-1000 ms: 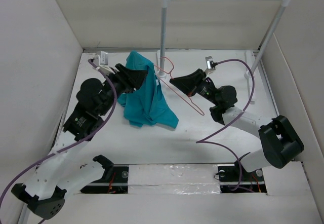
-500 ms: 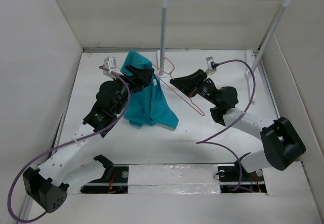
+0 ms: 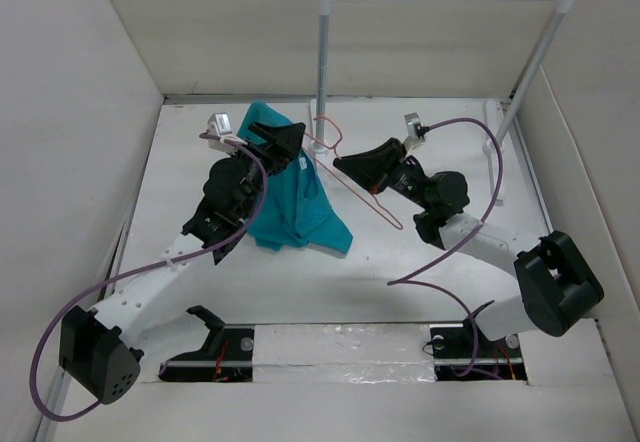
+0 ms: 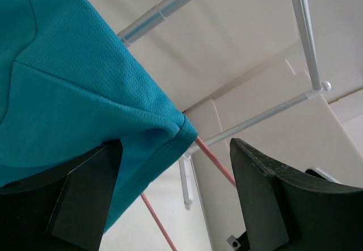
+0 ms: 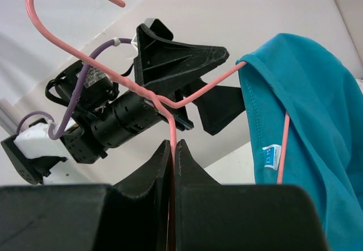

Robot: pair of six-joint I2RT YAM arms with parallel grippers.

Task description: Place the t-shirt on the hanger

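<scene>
Threading looks half done: right jaws clamp the hanger [image 5: 171, 126], one end inside the t-shirt [image 3: 300, 207], and left jaws, spread wide, should next draw fabric over the other end.

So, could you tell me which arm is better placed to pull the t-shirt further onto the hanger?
Probably left. The left gripper is open right at the t-shirt edge, while the right gripper is shut on the hanger.
</scene>
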